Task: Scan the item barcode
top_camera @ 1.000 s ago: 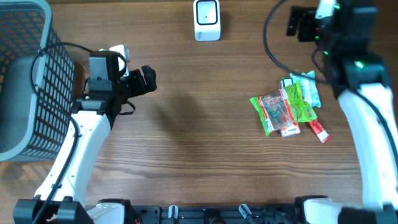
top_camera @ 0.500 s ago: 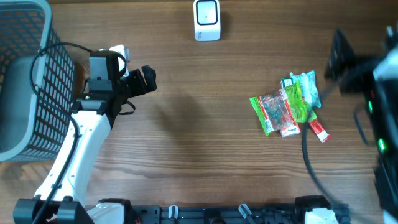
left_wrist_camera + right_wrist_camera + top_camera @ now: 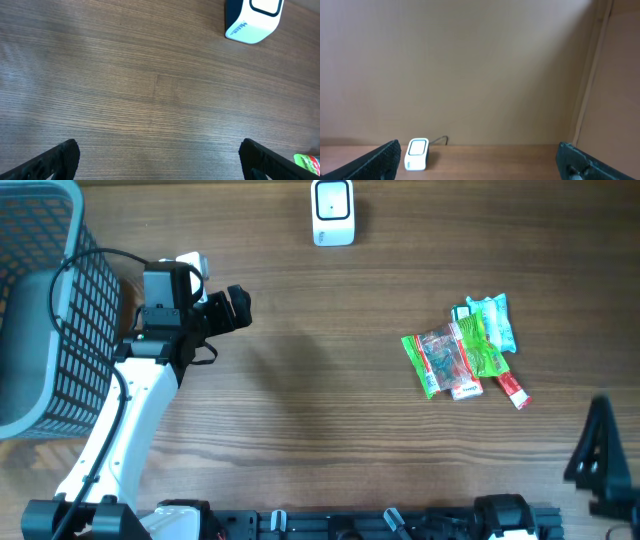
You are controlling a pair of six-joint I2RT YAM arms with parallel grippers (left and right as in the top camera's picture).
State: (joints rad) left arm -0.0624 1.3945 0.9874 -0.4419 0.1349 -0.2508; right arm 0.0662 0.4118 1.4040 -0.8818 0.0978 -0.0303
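Observation:
Several snack packets point(image 3: 463, 352), green, red and teal, lie in a small pile on the right half of the wooden table. The white barcode scanner point(image 3: 332, 212) stands at the back centre; it also shows in the left wrist view point(image 3: 252, 20) and the right wrist view point(image 3: 417, 154). My left gripper point(image 3: 236, 308) hovers open over bare wood at the left, nothing between its fingertips point(image 3: 62, 159). My right gripper point(image 3: 480, 162) is open and empty, facing the far wall. Only a dark part of the right arm point(image 3: 600, 455) shows at the overhead's bottom right. No barcode is visible.
A grey mesh basket point(image 3: 45, 310) stands at the left edge, close behind the left arm. A green packet edge point(image 3: 306, 160) peeks in at the left wrist view's lower right. A cable runs from the scanner toward the wall.
The right arm has swung from the back right corner along the right edge to the front right, nearly leaving the overhead view. The left arm and the packets have not moved.

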